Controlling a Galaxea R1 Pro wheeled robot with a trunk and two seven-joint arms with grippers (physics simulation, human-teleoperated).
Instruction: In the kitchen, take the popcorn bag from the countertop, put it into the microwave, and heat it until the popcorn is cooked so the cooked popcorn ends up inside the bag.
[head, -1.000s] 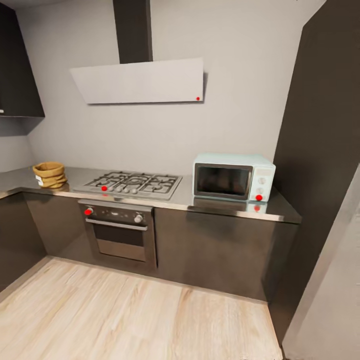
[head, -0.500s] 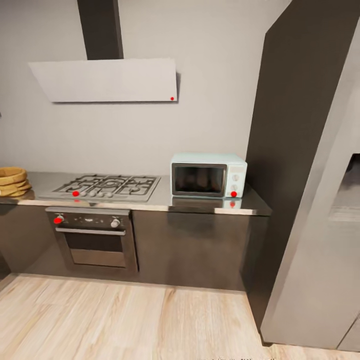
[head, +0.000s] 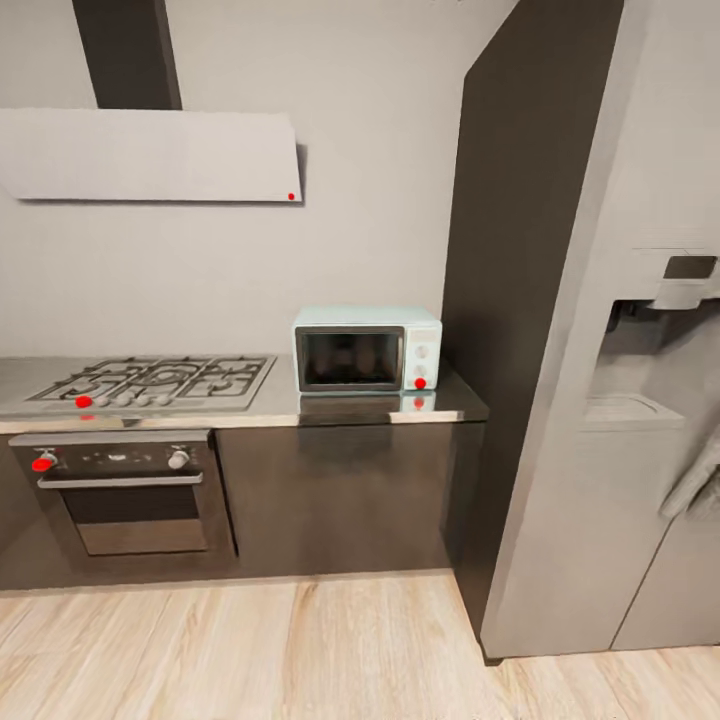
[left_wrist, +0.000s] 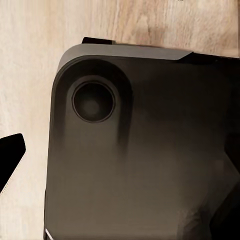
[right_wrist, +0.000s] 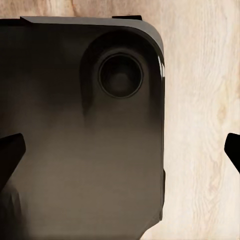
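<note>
Soft, even indoor light with a slightly blurry render; the countertop (head: 350, 408) mirrors the microwave (head: 366, 349) faintly, the dark tall cabinet (head: 520, 250) stays dim, and wrist views look smeared up close

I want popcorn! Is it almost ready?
Not yet. Nothing looks done: the microwave sits shut on the countertop with no bag behind its dark door. Nothing is in hand; both wrist views look down at the robot's dark base. Fetching the bag, loading and heating remain.
</note>
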